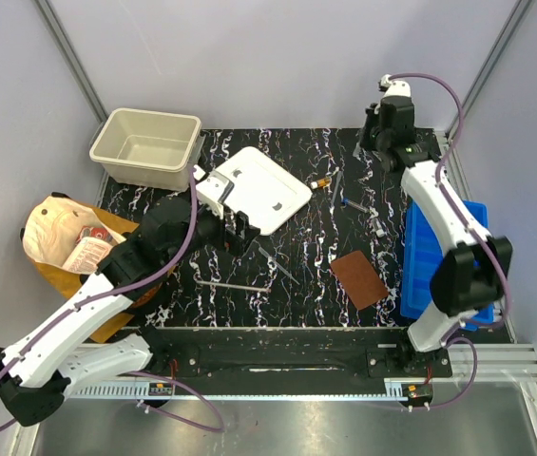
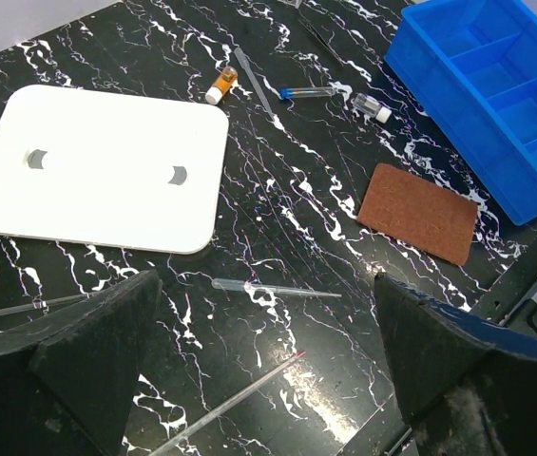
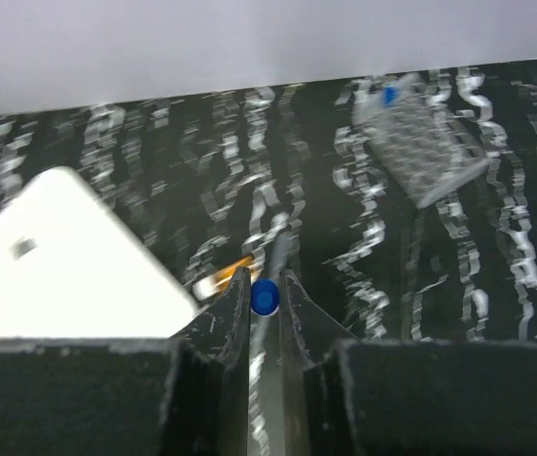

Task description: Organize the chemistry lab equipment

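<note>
On the bench, loose: one amber vial with a white cap (image 2: 220,84); one slim grey stick (image 2: 252,81); one blue-capped clear tube (image 2: 306,92); one clear white-capped vial (image 2: 371,106); two clear plastic pipettes (image 2: 273,288); one thin rod with a red tip (image 2: 239,389); one brown rectangular pad (image 2: 418,211); one flat white lid (image 2: 97,166).
Containers: one blue divided plastic bin (image 2: 463,133), visible compartments bare; one beige tub (image 1: 144,169), nothing seen inside; one small clear tube rack (image 3: 420,152) at the far right of the bench, with a blue speck at its corner too blurred to name.
Left claw (image 2: 266,285): spread wide, holding nothing, above the pipettes.
Right claw (image 3: 265,280): pinching a second blue-capped tube (image 3: 265,297), off the bench, near the rack.
Progress: early, in my judgement. One tube is in hand, and nearly everything else lies unsorted.
</note>
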`<act>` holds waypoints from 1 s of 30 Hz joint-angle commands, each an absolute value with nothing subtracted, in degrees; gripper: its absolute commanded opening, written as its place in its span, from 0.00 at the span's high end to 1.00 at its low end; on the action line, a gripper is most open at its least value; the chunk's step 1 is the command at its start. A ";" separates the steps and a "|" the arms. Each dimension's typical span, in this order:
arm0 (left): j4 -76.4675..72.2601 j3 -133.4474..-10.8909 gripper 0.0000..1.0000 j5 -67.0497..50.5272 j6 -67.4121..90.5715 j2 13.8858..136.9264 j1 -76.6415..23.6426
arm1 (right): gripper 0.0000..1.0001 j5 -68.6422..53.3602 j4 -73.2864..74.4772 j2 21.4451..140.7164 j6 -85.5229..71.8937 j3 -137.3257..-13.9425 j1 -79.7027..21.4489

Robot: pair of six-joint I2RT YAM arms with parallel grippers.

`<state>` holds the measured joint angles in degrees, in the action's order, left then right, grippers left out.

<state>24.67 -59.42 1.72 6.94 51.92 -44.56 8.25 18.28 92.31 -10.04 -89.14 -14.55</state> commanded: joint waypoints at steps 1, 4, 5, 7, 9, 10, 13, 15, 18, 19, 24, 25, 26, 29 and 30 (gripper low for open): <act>22.68 -59.24 0.01 3.51 8.08 51.07 -44.74 | 0.87 13.01 10.91 101.75 -6.59 -95.61 -8.27; 22.59 -59.15 0.01 3.95 8.17 50.10 -44.74 | 0.87 13.10 8.53 108.17 -6.86 -100.70 -5.11; 22.41 -58.98 0.01 4.56 8.17 49.58 -44.74 | 0.87 13.36 7.92 110.11 -6.68 -102.11 -4.31; 22.24 -58.54 0.01 6.41 8.00 48.78 -44.74 | 0.87 13.54 6.69 113.80 -6.85 -105.10 -2.91; 22.41 -58.53 0.01 9.13 8.09 48.43 -44.74 | 0.87 13.54 5.63 117.14 -7.29 -107.22 -1.94; 22.67 -58.80 0.01 9.92 8.00 48.34 -44.74 | 0.87 13.54 5.10 118.55 -7.38 -108.01 -1.59; 22.24 -58.54 0.01 10.63 8.09 47.55 -44.30 | 0.87 12.75 4.66 122.24 -8.78 -110.56 -0.35; 21.80 -58.18 0.01 10.55 8.35 47.20 -43.60 | 0.87 11.61 3.61 123.83 -9.23 -111.44 -0.35; 21.36 -57.92 0.01 10.28 8.61 47.02 -42.54 | 0.87 11.34 1.06 126.03 -8.35 -112.06 -0.44; 21.27 -57.83 0.01 10.02 8.70 46.93 -42.02 | 0.87 10.99 0.62 126.73 -7.39 -112.23 -0.44; 20.57 -57.66 0.01 7.39 9.75 47.02 -40.08 | 0.87 12.48 -7.90 127.79 -4.57 -109.17 -0.35; 20.48 -57.66 0.01 7.12 9.93 47.11 -39.82 | 0.87 11.87 -9.04 127.79 -4.31 -108.46 -0.35; 20.39 -57.66 0.01 6.95 10.02 47.20 -39.64 | 0.87 11.43 -9.84 127.79 -4.13 -107.76 -0.44; 20.30 -57.57 0.01 6.86 10.11 47.81 -39.46 | 0.87 10.11 -11.51 128.41 -4.30 -106.53 -0.44; 20.30 -57.48 0.01 6.86 10.11 47.90 -39.38 | 0.87 9.85 -11.34 128.67 -4.39 -106.52 -0.35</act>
<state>23.35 -57.78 7.73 9.30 47.75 -39.77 11.00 -4.95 128.31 -5.58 -107.13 -0.16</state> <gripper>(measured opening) 0.988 0.173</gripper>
